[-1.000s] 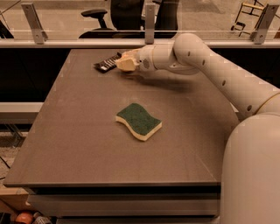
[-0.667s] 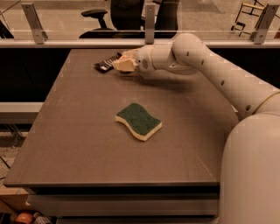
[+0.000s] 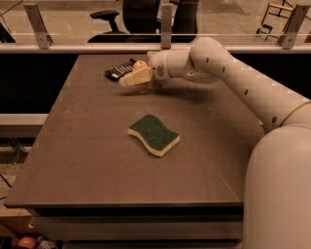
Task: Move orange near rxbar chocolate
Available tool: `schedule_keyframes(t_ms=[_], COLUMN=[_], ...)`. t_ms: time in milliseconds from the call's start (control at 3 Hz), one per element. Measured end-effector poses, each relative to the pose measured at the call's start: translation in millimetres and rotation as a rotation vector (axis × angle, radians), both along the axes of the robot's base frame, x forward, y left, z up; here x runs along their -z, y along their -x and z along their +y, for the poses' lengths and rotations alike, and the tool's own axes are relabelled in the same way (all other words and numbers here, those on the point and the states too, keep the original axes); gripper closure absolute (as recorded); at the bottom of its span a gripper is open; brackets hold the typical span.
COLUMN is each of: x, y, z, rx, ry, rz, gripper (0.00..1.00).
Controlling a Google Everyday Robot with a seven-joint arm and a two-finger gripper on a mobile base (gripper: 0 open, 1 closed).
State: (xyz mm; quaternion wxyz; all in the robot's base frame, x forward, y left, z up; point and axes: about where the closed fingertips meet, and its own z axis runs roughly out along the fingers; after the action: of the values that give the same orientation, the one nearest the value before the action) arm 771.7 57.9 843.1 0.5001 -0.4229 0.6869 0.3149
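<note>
Grey-brown table [image 3: 87, 165] in an office-like lab, w/ a metal rail [image 3: 68, 48] and a dark swivel chair [image 3: 104, 14] beyond the far edge. Robot's white arm [image 3: 228, 73] reaches in from the right toward the far-left part of the top. Its gripper [image 3: 131, 77] sits just above the surface there, casting a shadow below. Orange [image 3: 140, 63] shows as a small rounded cap right at the gripper's upper edge, mostly hidden behind it. Rxbar chocolate [image 3: 118, 71] lies flat just beside it, to the left, near the table's back edge. The gripper is open and has let go of the fruit, and the orange rests on the table. Green-and-yellow sponge [image 3: 154, 134] lies mid-table, well apart from both and not involved.

Judgement: the fruit looks near the bar, so the task seems close to done. Orange is prob. light and firm but round w/ glossy skin, i.e. apt to slip and to roll once freed. It is best held across its widest part w/ a moderate squeeze. It should be put down gently, low to the top, so it doesn't roll off the nearby back edge or away from the bar.
</note>
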Motion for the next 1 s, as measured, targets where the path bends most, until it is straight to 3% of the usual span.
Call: schedule_keyframes(t_ms=[333, 1000], x=[-4.4, -46.0], y=[3.2, 16.8], z=[2.6, -1.5], rx=[-0.008, -0.031], ry=[0.017, 0.100], rz=[0.000, -0.005], gripper=[0.00, 0.00])
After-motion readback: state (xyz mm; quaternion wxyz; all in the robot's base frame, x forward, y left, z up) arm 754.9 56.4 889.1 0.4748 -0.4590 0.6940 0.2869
